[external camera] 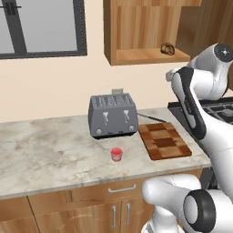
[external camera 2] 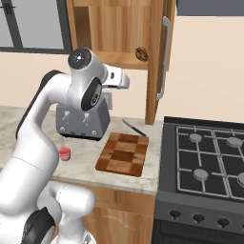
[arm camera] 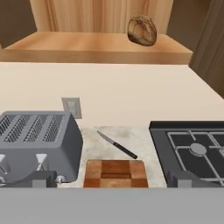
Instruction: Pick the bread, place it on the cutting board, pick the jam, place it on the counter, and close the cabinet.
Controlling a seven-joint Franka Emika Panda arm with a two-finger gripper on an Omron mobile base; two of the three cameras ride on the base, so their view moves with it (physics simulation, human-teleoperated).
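Bread [arm camera: 142, 30]: knotted brown lump on smooth wooden cabinet [arm camera: 100, 47] shelf; chequered cutting board [arm camera: 115, 173] below; end effector [arm camera: 111, 183] released.

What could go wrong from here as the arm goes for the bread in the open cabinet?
1. The bread sits near the front edge of the cabinet shelf; a clumsy approach could knock it off, down toward the counter.
2. The open cabinet door hangs close beside the bread, so the arm might strike it.
3. A knife lies just behind the cutting board; a careless placement could hit it.
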